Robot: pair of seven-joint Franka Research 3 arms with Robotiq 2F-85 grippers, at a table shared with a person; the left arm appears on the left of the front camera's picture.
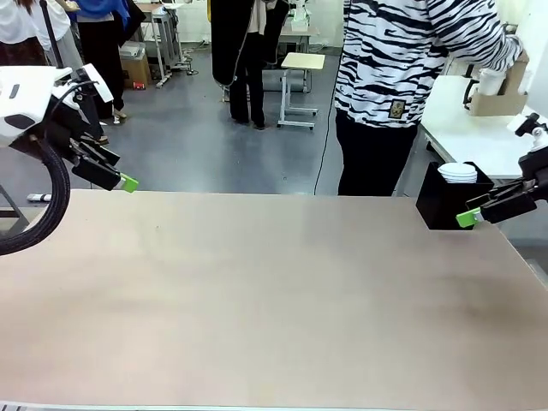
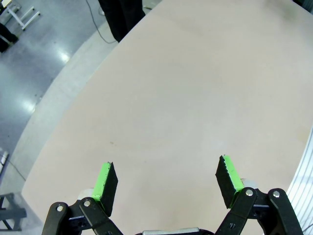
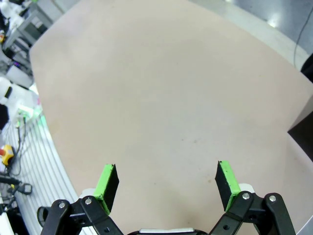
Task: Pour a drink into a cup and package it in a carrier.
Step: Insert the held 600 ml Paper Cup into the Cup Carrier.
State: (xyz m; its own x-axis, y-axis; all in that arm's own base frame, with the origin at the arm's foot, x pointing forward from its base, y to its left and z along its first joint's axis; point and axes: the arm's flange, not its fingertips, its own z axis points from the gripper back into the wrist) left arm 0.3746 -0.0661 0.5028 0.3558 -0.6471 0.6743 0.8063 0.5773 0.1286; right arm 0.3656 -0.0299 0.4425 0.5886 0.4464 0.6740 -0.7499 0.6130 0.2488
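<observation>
- carrier [image 1: 501,92]: brown cardboard, boxy, with a tall tab rising at its far side. one counted. it stands on a white side table [image 1: 467,137] at far right, behind the main worktop, well apart from both robot hands.
- a white cup [image 1: 491,80] sits in the carrier's near side; the person's hand [image 1: 512,50] is at the carrier's top. whether it grips the tab, cannot tell.
- the person [image 1: 402,77] stands at the far edge, turned toward the side table; black-and-white striped top, dark trousers.
- black open-topped box [image 1: 445,201]: matte, square-sided, at the worktop's far right corner. a stack of white cups [image 1: 458,173] pokes out of it, rims ringed one over another; count within the stack too small to tell.
- right hand [image 1: 470,217]: black links, green pad at the tip, hanging just beside the black box, above the surface. in the right wrist view the right hand's [image 3: 166,181] two fingers stand wide apart, nothing between them, bare worktop below.
- left hand [image 1: 125,181]: at far left, over the worktop's far edge, green tip showing, a black ribbed cable looping under the white arm. in the left wrist view the left hand's [image 2: 166,178] two fingers are spread wide, empty.
- worktop [image 1: 257,300]: pale beige, smooth, matte, faintly mottled; rounded corners in the wrist views.
- beyond: grey glossy floor, one small pale stool-table [image 1: 301,86].
</observation>
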